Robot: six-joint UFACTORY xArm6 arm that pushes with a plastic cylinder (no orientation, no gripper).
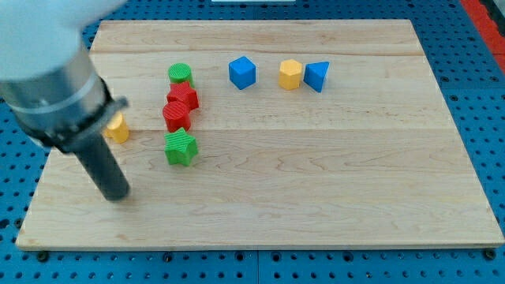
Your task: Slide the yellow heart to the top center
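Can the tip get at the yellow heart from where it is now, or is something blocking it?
Probably yes. My tip sits just below the yellow heart, near the view's left, with bare board between them. The nearest other block, the green star, lies off to the right, out of the way.

The wooden board [331,173] is open across its lower half and whole right side. In the upper left, a green cylinder [181,74], two red blocks [180,106] and a green star [181,147] form a tight column, to the right of the yellow heart [118,127]. Along the top, a blue cube [242,72] stands apart from a touching yellow block [290,75] and blue triangle [317,76].
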